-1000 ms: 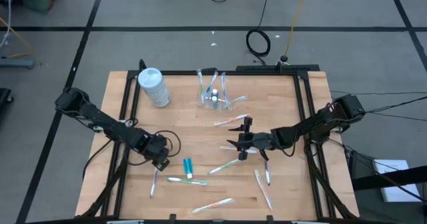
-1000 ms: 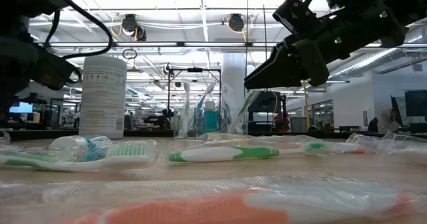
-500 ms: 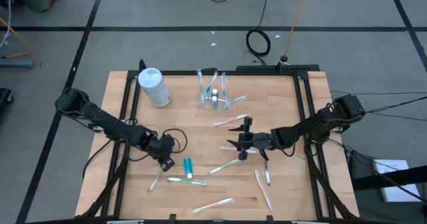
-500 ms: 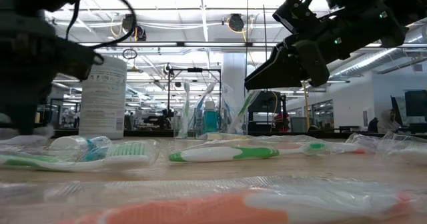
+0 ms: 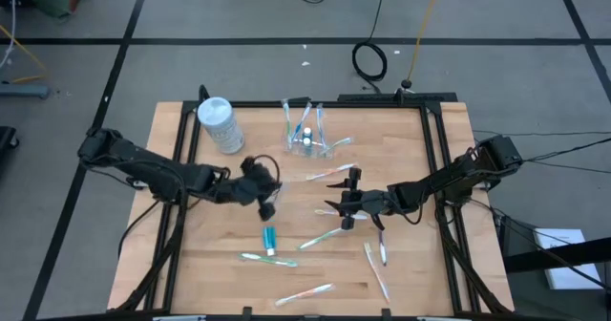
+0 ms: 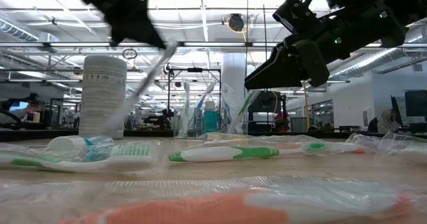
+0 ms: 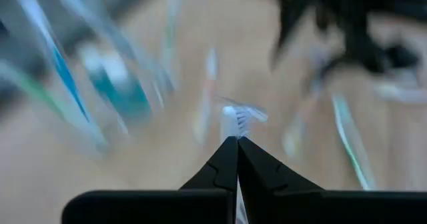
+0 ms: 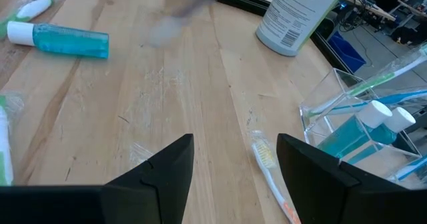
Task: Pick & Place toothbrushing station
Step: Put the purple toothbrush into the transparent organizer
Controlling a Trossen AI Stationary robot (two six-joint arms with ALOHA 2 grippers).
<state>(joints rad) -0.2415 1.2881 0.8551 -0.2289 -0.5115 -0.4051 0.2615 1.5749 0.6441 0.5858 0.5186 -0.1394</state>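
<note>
Left gripper (image 5: 264, 203) clamped on a toothbrush (image 6: 143, 79), lifted off the table (image 5: 229, 273)

Right gripper (image 5: 336, 209) hanging mid-table, jaws wide, nothing in them; clear cup (image 5: 307, 139) at the far edge, stuffed with brushes; small teal bottle lying near front.

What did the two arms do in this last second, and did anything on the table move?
The left gripper shut on a toothbrush near the table's front left, lifted it and swung toward the cup. That spot of the table is now bare. The right gripper stayed open and hovering mid-table; the teal bottle, white container and other brushes did not move.
</note>
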